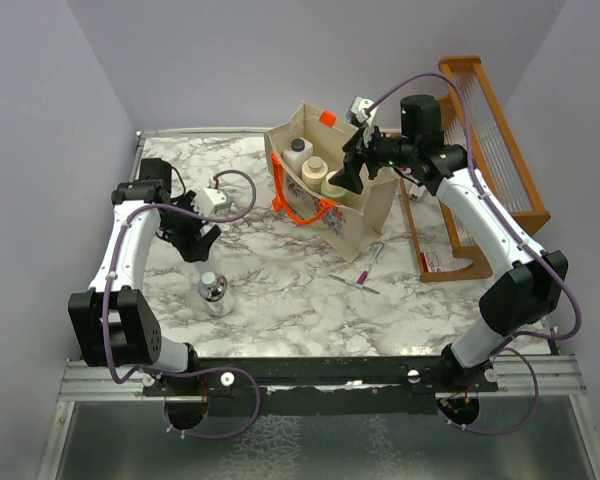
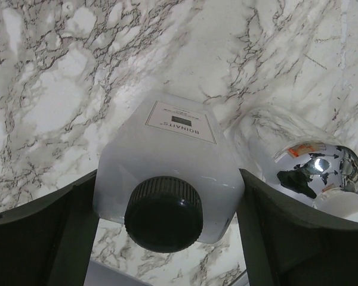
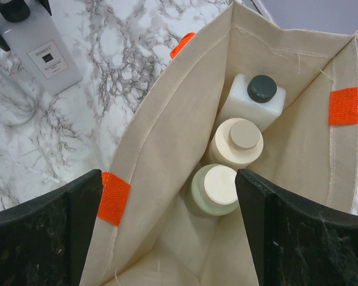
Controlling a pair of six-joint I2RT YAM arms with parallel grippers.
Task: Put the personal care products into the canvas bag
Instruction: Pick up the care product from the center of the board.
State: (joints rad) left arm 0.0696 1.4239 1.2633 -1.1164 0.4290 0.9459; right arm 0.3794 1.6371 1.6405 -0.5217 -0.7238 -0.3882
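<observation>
A white bottle [image 2: 167,149] with a dark cap stands on the marble table, and my left gripper [image 2: 167,196] is shut on its two sides. Right beside it stands the short clear bottle [image 2: 313,170] with a white cap [image 1: 213,291]. The canvas bag [image 1: 358,218] stands upright at the back, orange handles hanging down its side. Inside it are a white bottle [image 3: 250,101] with a dark cap, a beige bottle [image 3: 237,142] and an olive-green bottle [image 3: 215,189]. Over the bag's mouth my right gripper [image 3: 168,179] hangs open with nothing between its fingers.
An orange wooden slatted rack [image 1: 495,150] leans at the right, close beside the bag. Two small pen-like items [image 1: 365,275] lie on the marble [image 1: 280,290] in front of the bag. Lavender walls close in the table on three sides.
</observation>
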